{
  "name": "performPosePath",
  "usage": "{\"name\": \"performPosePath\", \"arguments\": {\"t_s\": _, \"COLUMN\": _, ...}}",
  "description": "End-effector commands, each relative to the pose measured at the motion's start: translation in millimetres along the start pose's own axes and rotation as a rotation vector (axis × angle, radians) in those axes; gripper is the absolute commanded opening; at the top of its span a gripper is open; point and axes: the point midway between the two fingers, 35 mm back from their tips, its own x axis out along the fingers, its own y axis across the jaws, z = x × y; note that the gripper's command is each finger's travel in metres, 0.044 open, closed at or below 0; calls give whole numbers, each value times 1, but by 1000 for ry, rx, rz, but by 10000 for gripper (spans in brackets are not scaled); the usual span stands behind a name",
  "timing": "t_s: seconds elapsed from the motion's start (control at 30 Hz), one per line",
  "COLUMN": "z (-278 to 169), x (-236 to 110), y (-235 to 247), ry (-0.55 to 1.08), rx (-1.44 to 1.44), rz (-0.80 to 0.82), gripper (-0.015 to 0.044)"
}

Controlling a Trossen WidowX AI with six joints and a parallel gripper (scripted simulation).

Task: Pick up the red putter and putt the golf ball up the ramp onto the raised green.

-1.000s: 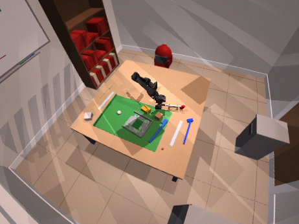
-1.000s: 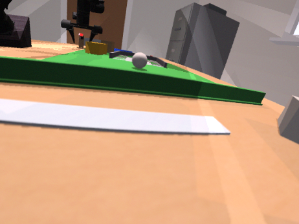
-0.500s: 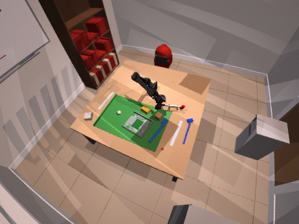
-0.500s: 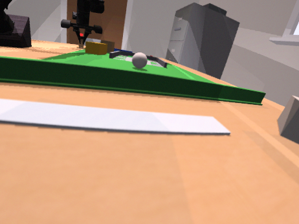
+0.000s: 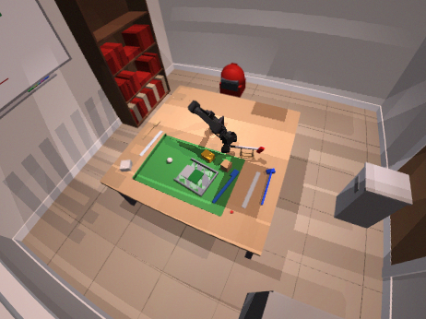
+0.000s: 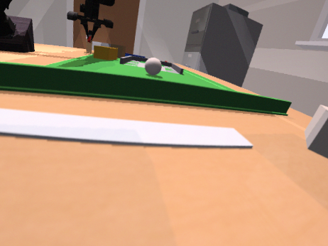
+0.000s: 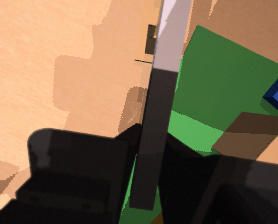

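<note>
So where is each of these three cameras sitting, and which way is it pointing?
Top: high in the room, looking down at the table and the whole arm.
Exterior: low on the tabletop, looking across the green mat and golf ball toward the distant gripper.
Wrist: on the arm, looking past its dark jaws shut on the putter shaft.
Top and exterior both show the ball.

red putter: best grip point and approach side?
Grip the shaft at its dark end, away from the red head, coming from above. The putter is held just above its small stand beside the mat, and its thin bar fits between the fingers. The tool is already shut on it there.
</note>
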Motion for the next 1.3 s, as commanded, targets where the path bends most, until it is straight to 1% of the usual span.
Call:
{"name": "performPosePath", "arguments": {"t_s": 0.0, "z": 8, "x": -26, "y": -3, "ry": -24, "rx": 10, "rz": -17, "gripper": 0}}
{"name": "performPosePath", "arguments": {"t_s": 0.2, "z": 14, "x": -58, "y": 1, "ry": -23, "rx": 9, "rz": -15, "gripper": 0}}
{"name": "performPosePath", "arguments": {"t_s": 0.27, "z": 14, "x": -59, "y": 2, "ry": -23, "rx": 9, "rz": -15, "gripper": 0}}
{"name": "performPosePath", "arguments": {"t_s": 0.3, "z": 12, "x": -50, "y": 2, "ry": -8, "rx": 3, "rz": -11, "gripper": 0}}
{"name": "performPosePath", "arguments": {"t_s": 0.33, "z": 9, "x": -52, "y": 1, "ry": -8, "rx": 18, "rz": -14, "gripper": 0}}
{"name": "performPosePath", "arguments": {"t_s": 0.8, "z": -80, "x": -98, "y": -23, "ry": -13, "rx": 454, "rz": -85, "gripper": 0}}
{"name": "performPosePath", "arguments": {"t_s": 1.27, "z": -179, "x": -132, "y": -20, "ry": -11, "rx": 906, "rz": -157, "gripper": 0}}
